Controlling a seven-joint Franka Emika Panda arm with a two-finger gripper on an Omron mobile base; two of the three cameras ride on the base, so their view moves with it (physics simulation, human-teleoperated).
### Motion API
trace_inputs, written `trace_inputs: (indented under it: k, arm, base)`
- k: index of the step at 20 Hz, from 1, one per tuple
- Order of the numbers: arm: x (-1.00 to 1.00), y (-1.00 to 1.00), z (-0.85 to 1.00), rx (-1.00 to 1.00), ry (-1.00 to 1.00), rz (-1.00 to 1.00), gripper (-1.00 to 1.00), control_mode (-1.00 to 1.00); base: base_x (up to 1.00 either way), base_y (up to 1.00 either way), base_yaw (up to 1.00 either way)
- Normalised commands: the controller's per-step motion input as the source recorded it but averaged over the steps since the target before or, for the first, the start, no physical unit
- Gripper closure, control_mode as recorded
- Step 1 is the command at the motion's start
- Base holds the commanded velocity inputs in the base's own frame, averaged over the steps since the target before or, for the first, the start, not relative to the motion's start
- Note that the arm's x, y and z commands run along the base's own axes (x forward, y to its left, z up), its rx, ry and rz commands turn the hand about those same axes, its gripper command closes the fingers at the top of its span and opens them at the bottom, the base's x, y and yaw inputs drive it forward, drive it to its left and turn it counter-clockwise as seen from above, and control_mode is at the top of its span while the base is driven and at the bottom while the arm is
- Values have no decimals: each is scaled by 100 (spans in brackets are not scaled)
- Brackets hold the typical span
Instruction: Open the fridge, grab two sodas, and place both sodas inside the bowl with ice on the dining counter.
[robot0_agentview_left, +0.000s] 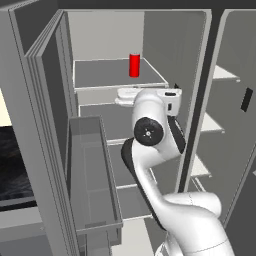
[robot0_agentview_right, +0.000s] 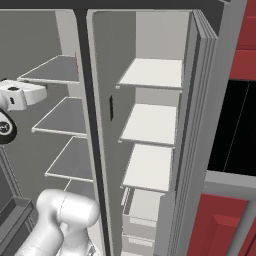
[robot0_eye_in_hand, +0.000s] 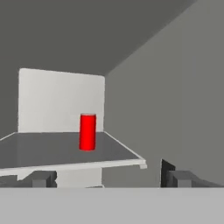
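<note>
The fridge stands with both doors swung wide, and its pale shelves show in the right base view. One soda, a plain red can, stands upright toward the front of an upper shelf. In the hand view the can is straight ahead, well beyond my gripper. The gripper is open, with nothing between its fingertips, and it hovers just in front of and slightly below that shelf's edge. The bowl with ice is out of view.
The left door's deep bin juts out beside my arm. The centre post divides the two compartments. Dark red cabinets flank the fridge on the right. A dark marbled surface shows far left; I cannot tell if it is the dining counter.
</note>
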Motion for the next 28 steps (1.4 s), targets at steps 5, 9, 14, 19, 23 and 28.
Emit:
trace_inputs:
  k: [5,9,14,19,23,28]
  arm:
    - [35,1,0,3,7,0,-100,-100]
    - [55,3,2,2,5,0,-100,-100]
    - [57,4,0,0,3,1,-100,-100]
    - [52,2,0,1,1,0,-100,-100]
    - [48,0,0,2,1,1,-100,-100]
    - [42,-2,0,4,1,3,-100,-100]
  base:
    - [0,0,0]
    - [0,0,0]
    - [0,0,0]
    - [0,0,0]
    - [0,0,0]
    - [0,0,0]
